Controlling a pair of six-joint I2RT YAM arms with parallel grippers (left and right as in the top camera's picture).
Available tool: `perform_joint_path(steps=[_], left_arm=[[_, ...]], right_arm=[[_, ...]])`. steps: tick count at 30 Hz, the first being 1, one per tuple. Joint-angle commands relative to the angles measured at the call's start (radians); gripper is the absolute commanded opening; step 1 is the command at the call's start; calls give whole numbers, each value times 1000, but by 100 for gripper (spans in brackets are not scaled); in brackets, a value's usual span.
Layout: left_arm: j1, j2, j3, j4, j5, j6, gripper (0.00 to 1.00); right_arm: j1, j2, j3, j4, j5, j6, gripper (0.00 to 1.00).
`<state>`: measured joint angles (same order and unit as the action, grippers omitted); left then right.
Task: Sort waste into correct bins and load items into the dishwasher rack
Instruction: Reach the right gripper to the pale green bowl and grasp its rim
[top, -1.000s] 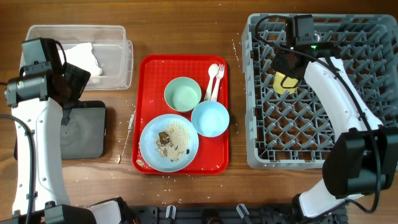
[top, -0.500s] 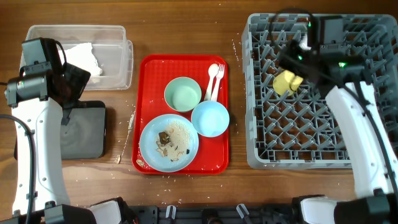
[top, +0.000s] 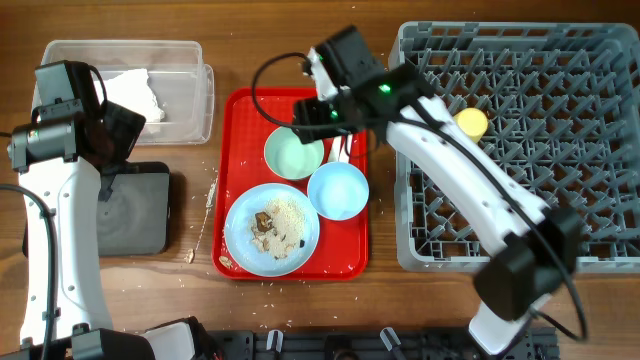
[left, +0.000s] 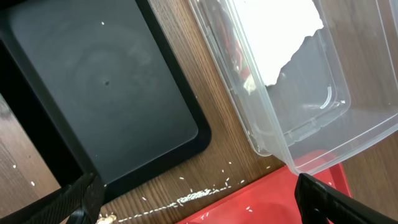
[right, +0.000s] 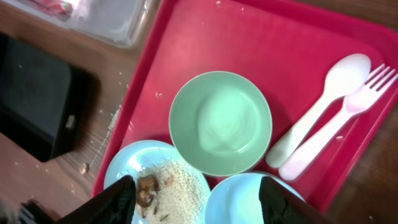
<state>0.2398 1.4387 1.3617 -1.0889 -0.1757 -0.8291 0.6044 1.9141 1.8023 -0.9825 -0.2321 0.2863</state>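
Swung away from the dishwasher rack (top: 580, 200), where the yellow cup (top: 470, 122) lies released, the right arm (top: 450, 150) hangs above the green bowl (right: 220, 122), jaws spread (probably its next pick). The left arm (top: 60, 200) has its jaws spread, empty.

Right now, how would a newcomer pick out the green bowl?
Find the red tray in the middle of the table, left of the grey dishwasher rack. The pale green bowl sits in its far half, left of the white spoon and fork. It is the only green dish and is empty; its neighbours are a light blue bowl and a light blue plate.
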Motion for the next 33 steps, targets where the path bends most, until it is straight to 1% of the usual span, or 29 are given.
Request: perform_joint_path(steps=[1, 3, 5, 6, 7, 9, 10, 12, 18, 33], left_arm=[[4, -11, 3, 0, -16, -13, 100], [4, -11, 3, 0, -16, -13, 100], [4, -11, 3, 0, -16, -13, 100], [4, -11, 3, 0, -16, -13, 100], [4, -11, 3, 0, -16, -13, 100], [4, -11, 3, 0, -16, -13, 100], [4, -11, 3, 0, -16, -13, 100], [4, -11, 3, 0, -16, -13, 100], [4, -11, 3, 0, -16, -13, 100], [4, -11, 3, 0, -16, -13, 100]], right_arm=[[60, 114, 114, 4, -1, -75, 65], [111, 149, 114, 62, 45, -56, 65], [152, 175, 114, 101, 138, -6, 66], [164, 177, 114, 108, 161, 8, 71], [173, 177, 114, 116, 165, 9, 77], [187, 177, 114, 153, 164, 10, 86], [190, 177, 114, 170, 164, 10, 89], [190, 177, 114, 197, 164, 9, 100], [187, 177, 114, 224, 165, 6, 99], [186, 177, 114, 202, 173, -24, 100]])
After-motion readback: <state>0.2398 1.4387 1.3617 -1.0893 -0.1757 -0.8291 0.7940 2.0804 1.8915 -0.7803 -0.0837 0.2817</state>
